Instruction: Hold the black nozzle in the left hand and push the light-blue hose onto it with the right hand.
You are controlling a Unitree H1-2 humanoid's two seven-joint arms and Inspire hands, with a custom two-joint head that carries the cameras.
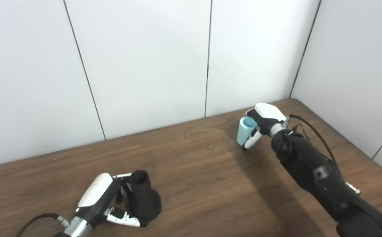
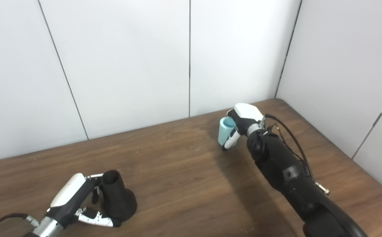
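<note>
Left eye view shows the left hand wrapped around the black nozzle, which stands on its flared base on the wooden surface with its narrow open end up. Well apart, near the far right corner, the right hand is clamped on the light-blue hose, a short open-ended piece. To do this step well, I judge the right hand should carry the hose across, line its bore up with the nozzle's narrow tip, then push straight along the nozzle's axis while the left hand grips firmly.
</note>
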